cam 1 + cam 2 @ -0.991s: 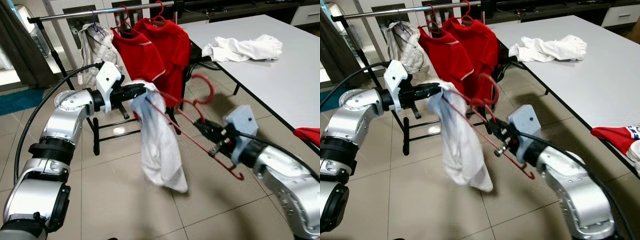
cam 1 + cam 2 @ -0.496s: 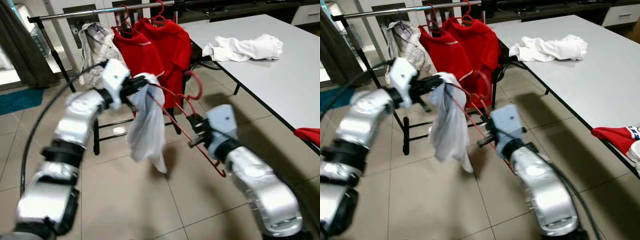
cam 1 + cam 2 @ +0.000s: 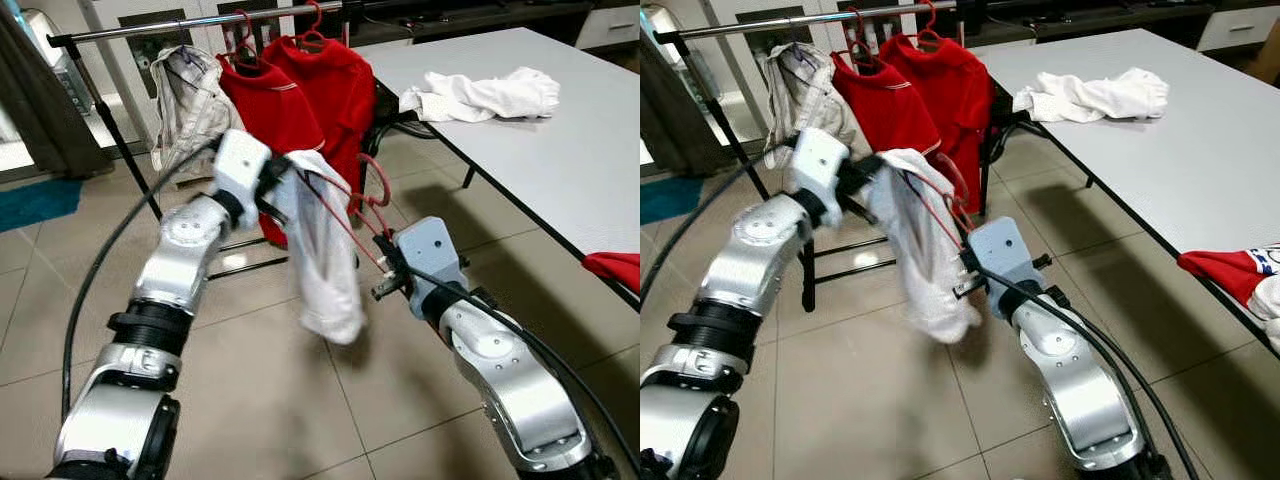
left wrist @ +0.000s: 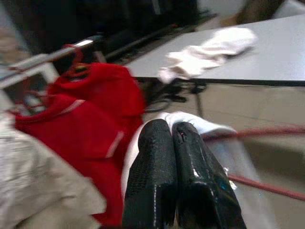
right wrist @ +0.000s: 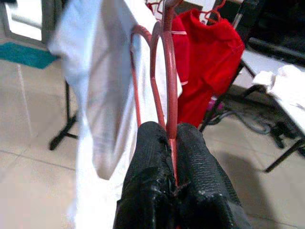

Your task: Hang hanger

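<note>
Both arms are near the chrome clothes rail with two red shirts, the left gripper pinched on one limp white cloth garment and the right gripper clamped on the thin red wire hanger carrying it, no writing legible.

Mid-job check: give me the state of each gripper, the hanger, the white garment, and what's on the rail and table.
Left gripper: shut on white garment.
Right gripper: shut on red hanger.
Red hanger: held, not on rail.
White garment: draped over hanger.
Red shirts: hung on rail.
White cloth: crumpled on table.
</note>
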You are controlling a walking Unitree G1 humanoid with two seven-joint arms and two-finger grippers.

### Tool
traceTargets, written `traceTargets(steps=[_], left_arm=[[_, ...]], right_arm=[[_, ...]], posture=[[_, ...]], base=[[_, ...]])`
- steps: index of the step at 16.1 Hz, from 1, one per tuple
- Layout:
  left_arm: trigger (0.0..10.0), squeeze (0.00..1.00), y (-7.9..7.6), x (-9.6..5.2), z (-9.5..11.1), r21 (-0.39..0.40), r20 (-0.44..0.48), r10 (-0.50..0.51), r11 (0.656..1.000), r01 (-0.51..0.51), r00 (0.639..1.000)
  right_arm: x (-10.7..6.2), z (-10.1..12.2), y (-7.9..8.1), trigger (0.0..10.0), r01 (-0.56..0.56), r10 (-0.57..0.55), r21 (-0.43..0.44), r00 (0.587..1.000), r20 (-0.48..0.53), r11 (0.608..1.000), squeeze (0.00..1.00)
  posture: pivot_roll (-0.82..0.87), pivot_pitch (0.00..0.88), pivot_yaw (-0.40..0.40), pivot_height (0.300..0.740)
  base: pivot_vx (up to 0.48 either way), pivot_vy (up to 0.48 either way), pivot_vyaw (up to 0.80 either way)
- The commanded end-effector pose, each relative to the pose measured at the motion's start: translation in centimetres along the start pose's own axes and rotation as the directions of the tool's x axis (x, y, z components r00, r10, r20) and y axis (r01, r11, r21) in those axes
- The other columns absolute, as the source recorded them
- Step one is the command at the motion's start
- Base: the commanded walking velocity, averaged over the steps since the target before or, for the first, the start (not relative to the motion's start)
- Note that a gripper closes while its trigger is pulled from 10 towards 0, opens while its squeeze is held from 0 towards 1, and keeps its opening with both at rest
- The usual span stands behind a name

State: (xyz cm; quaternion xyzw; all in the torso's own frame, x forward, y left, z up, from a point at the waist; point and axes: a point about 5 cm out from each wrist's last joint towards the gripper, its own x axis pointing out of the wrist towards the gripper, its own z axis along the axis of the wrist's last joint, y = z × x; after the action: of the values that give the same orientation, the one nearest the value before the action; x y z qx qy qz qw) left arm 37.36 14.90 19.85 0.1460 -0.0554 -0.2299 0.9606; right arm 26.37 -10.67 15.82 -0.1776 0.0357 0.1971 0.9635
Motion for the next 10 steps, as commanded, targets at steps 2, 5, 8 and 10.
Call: traceTargets(steps=[2,5,8,10], left_arm=[[0.0,0.0,1.8,-0.3,1.7,0.189,0.057,0.027,0.981,-0.037,0.998],[0.0,0.0,0.3,-0.5,1.2,0.247,0.016,-0.148,0.959,0.139,0.989],[0.0,0.0,-1.2,-0.4,0.9,0.164,0.024,-0.232,0.96,0.225,0.972],[0.0,0.0,-1.5,-0.4,0.8,0.151,0.028,-0.235,0.962,0.228,0.972]], right_arm=[[0.1,0.7,-1.1,10.0,0.088,-0.088,0.006,0.994,0.059,0.996,0.0],[0.1,0.4,0.4,10.0,-0.062,0.067,-0.065,0.995,0.074,0.996,0.0],[0.0,-0.9,1.9,10.0,-0.216,0.217,-0.088,0.976,0.007,0.972,0.0],[0.3,-0.7,0.8,10.0,-0.101,0.104,-0.07,0.994,0.03,0.992,0.0]], posture=[[-0.13,0.0,0.084,0.74],[-0.13,0.0,0.081,0.74],[-0.14,0.0,0.081,0.74],[-0.14,0.0,0.08,0.74]], base=[[0.0,0.0,0.0],[0.0,0.0,0.0],[0.0,0.0,0.0],[0.0,0.0,0.0]])
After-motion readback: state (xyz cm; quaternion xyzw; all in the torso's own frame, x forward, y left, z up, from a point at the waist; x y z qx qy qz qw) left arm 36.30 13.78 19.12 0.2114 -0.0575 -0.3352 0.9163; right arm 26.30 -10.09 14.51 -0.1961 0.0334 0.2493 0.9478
